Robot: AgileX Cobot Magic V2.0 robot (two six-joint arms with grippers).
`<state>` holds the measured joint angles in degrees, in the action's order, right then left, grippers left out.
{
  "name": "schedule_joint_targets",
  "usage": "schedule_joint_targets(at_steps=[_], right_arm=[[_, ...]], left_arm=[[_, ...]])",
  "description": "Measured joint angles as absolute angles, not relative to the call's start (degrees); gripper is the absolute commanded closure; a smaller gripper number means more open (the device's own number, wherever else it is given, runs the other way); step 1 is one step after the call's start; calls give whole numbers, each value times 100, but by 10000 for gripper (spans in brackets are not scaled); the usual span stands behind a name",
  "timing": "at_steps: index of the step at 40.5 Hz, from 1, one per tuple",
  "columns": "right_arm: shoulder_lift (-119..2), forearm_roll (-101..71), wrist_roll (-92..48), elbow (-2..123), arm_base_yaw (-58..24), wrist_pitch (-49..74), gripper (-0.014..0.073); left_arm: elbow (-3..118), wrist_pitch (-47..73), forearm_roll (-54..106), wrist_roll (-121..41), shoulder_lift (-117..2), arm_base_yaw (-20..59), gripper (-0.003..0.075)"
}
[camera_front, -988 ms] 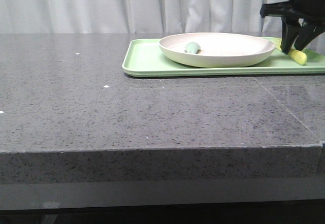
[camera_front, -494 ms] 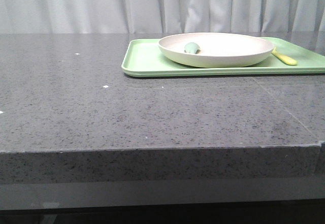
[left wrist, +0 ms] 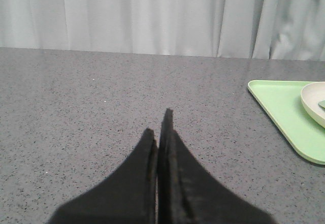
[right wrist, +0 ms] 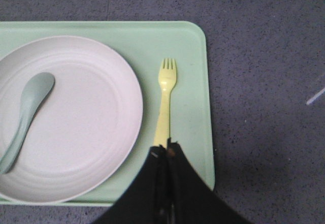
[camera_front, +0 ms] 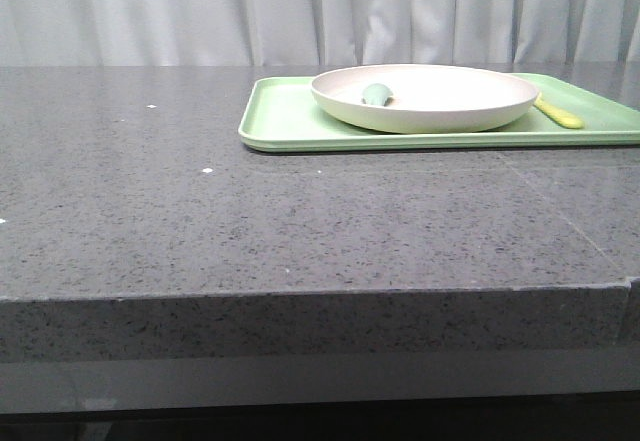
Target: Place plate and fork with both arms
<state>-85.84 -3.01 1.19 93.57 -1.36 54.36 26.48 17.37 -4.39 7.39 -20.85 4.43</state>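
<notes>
The cream-white plate (camera_front: pixel 440 113) sits on the light-green tray (camera_front: pixel 285 121) at the back right of the table. Just right of the plate, the pale-yellow fork (camera_front: pixel 560 114) lies flat on the tray. In the right wrist view the fork (right wrist: pixel 165 97) lies beside the plate (right wrist: pixel 91 127), and my right gripper (right wrist: pixel 166 145) hangs shut and empty above the fork's handle end. My left gripper (left wrist: pixel 158 125) is shut with nothing in it, over bare table to the left of the tray (left wrist: pixel 279 107) and the plate (left wrist: pixel 314 99). Neither gripper shows in the front view.
A pale teal spoon (camera_front: pixel 378 94) lies inside the plate, also seen from the right wrist as the spoon (right wrist: pixel 25 112). The tray (right wrist: pixel 190 82) stands on a grey speckled table (camera_front: pixel 200 211) with white curtains behind it. The table's front edge is near the camera.
A second ago my right gripper stood at the fork on the tray's right end. It has since risen out of the front view, leaving the fork flat on the tray.
</notes>
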Motion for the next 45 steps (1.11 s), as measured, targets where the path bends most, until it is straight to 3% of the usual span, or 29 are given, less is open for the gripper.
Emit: schedule_joint_targets(at_steps=[28,36,45], right_arm=[[-3391,-312,-196,3117,-258,2311,714],[-2095,-378,-206,2302,-258,1695,714],[-1570,-390,-206,2114,-258,1497,714]], left_arm=[[2648,1737,-439,739,-2085,443,738],[2648,1737,-439,739,-2085,443,738],[2648,1737,-439,739,-2085,443,738]])
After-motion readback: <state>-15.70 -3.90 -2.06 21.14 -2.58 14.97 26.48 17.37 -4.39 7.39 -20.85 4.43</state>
